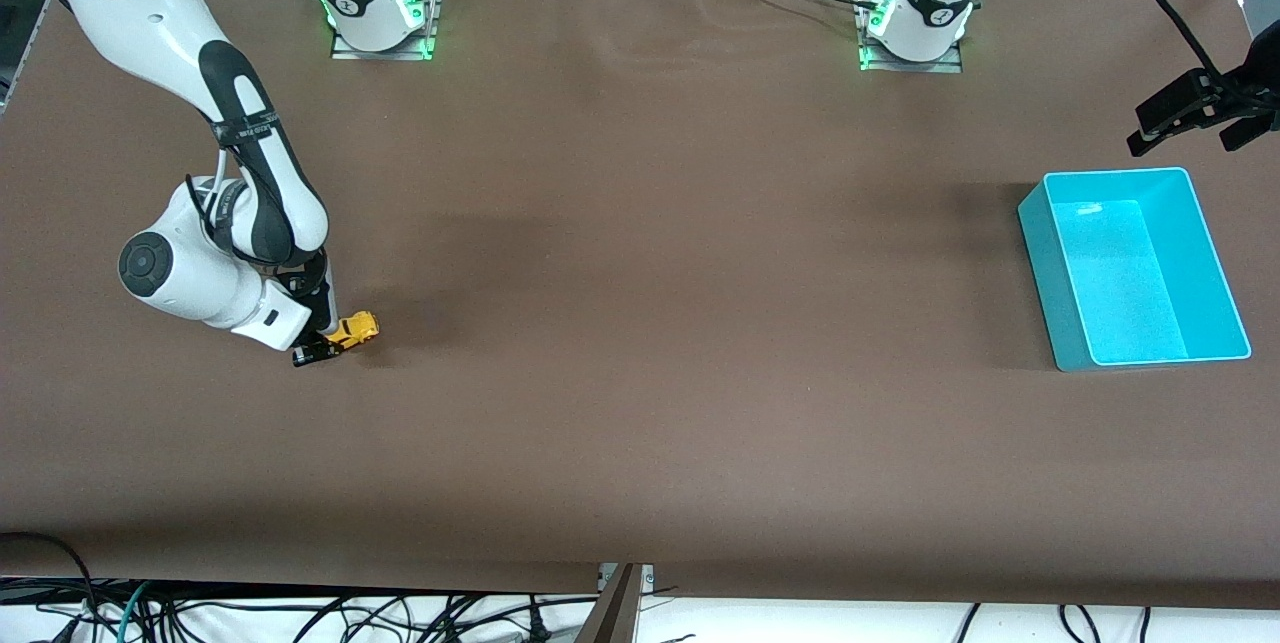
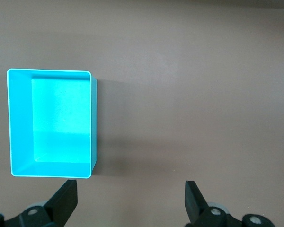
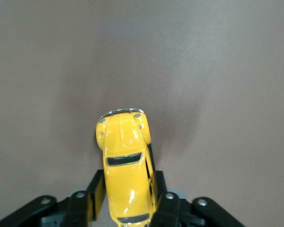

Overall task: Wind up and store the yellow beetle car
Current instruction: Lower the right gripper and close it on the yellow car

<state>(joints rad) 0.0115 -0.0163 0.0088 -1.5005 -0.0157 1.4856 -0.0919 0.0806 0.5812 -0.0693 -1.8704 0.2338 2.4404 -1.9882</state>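
The yellow beetle car is a tiny rounded toy on the brown table at the right arm's end. My right gripper is shut on the car's sides; in the right wrist view the car sits between the fingers, its nose pointing away from the wrist. Whether its wheels touch the table I cannot tell. The cyan bin stands empty at the left arm's end of the table. My left gripper hangs open and empty in the air above the table beside the bin; the left wrist view shows the bin below it.
The brown table stretches between the car and the bin. Cables hang along the table edge nearest the front camera. The arm bases stand at the farthest edge.
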